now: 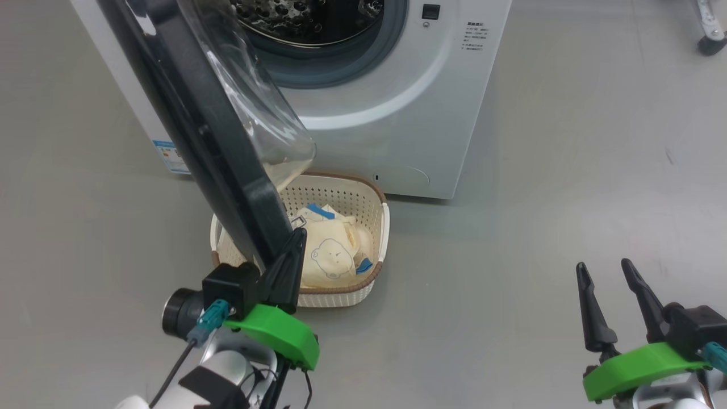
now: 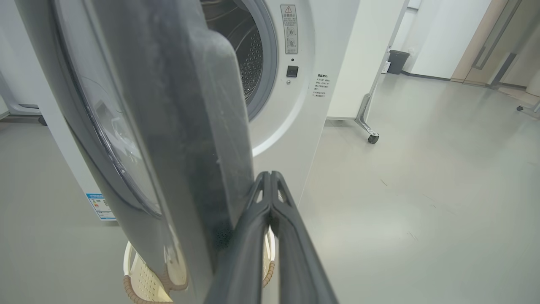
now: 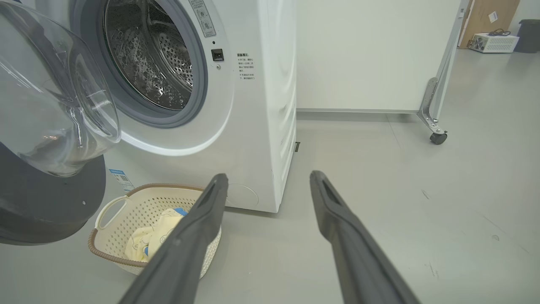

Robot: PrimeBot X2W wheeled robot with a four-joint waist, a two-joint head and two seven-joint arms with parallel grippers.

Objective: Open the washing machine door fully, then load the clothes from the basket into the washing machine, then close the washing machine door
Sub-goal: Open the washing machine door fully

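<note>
The white washing machine (image 1: 397, 102) stands ahead with its steel drum (image 3: 156, 59) exposed. Its black-rimmed door (image 1: 210, 142) with the clear glass bowl (image 1: 255, 108) hangs partly open over the basket. My left gripper (image 1: 296, 238) is shut with nothing in it, its tips against the door's free edge (image 2: 228, 126). The cream basket (image 1: 375, 210) sits on the floor before the machine, holding pale clothes (image 1: 329, 255) with a bear face print. My right gripper (image 1: 605, 270) stands open at the lower right, well clear of the basket (image 3: 122, 219).
A blue label sticker (image 1: 170, 156) marks the machine's lower corner. A white wheeled partition (image 3: 434, 105) stands to the machine's right, with a caster (image 1: 710, 42) on the grey floor. Open floor lies right of the basket.
</note>
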